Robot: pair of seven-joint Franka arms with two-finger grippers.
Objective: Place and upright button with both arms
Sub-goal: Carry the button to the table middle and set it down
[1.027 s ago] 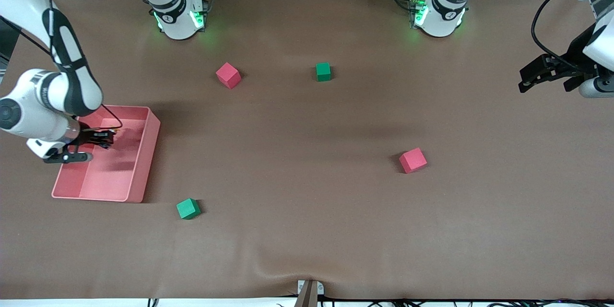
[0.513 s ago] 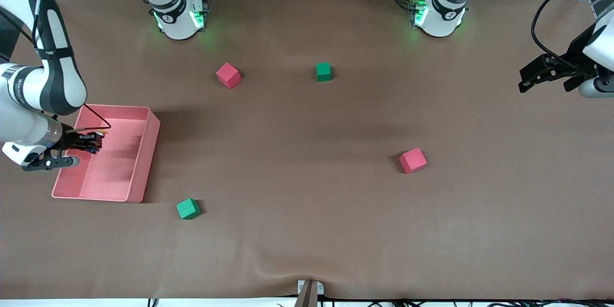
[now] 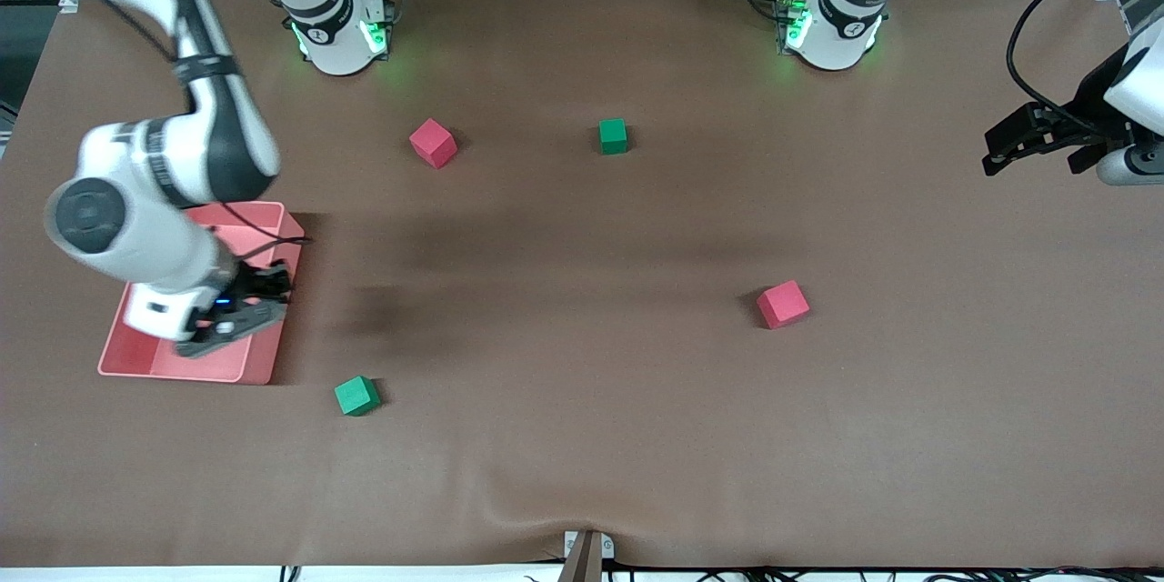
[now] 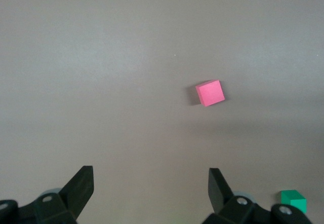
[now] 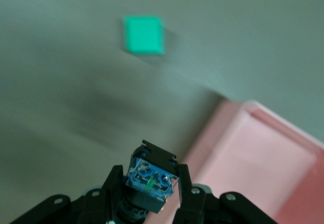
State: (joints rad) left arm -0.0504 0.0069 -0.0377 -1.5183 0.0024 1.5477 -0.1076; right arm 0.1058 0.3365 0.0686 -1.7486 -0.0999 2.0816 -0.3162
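Observation:
My right gripper is shut on the button, whose blue-and-black body faces the right wrist camera between the two black fingers. In the front view, the right gripper hangs over the edge of the pink tray that faces the table's middle; the hand hides the button there. Over the left arm's end of the table, my left gripper waits open and empty. Its fingers stand wide apart above bare table.
Two red cubes and two green cubes lie scattered on the brown table. The green cube near the tray shows in the right wrist view, with the tray beside it.
My right arm has lifted and swung from inside the tray toward its edge nearer the table's middle, carrying the button. The left arm has not moved.

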